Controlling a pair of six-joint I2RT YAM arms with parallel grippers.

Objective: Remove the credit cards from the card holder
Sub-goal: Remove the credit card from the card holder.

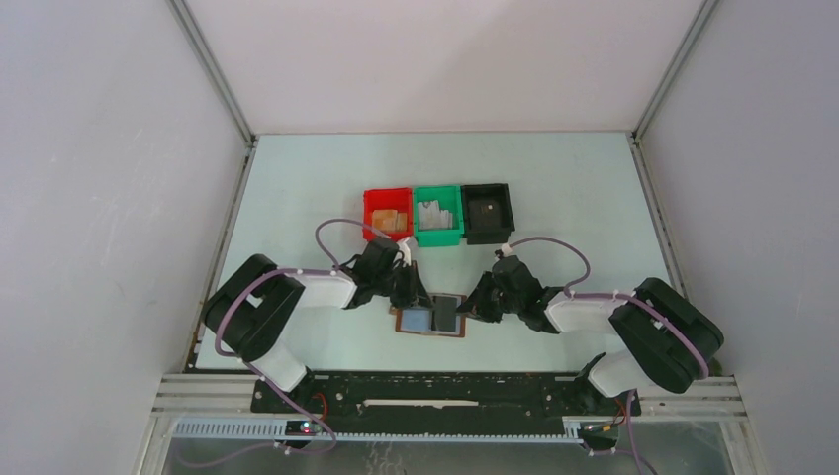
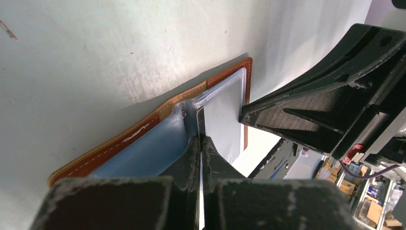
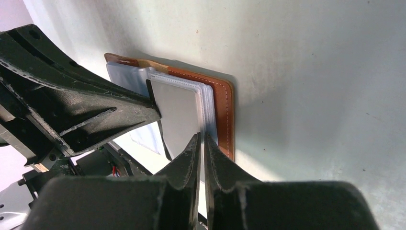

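Pinched almost shut over the card holder [image 3: 225, 110], the right gripper [image 3: 202, 143] has its fingertips closed on a thin edge at the holder's right panel. That edge looks like a grey credit card [image 3: 179, 115] seated in the clear sleeves, though card and sleeve are hard to tell apart. At the holder's fold, the left gripper [image 2: 200, 143] is likewise drawn nearly closed, apparently clamping a sleeve leaf beside the blue-grey left panel. The holder lies open and flat on the table [image 1: 297, 198], between the two grippers, with red, green and black bins beyond it. No card lies loose beside the holder, so the extraction seems only begun. The next move calls for the right gripper to draw the card straight out of its sleeve while the left pins the holder, or the whole wallet may drag along.
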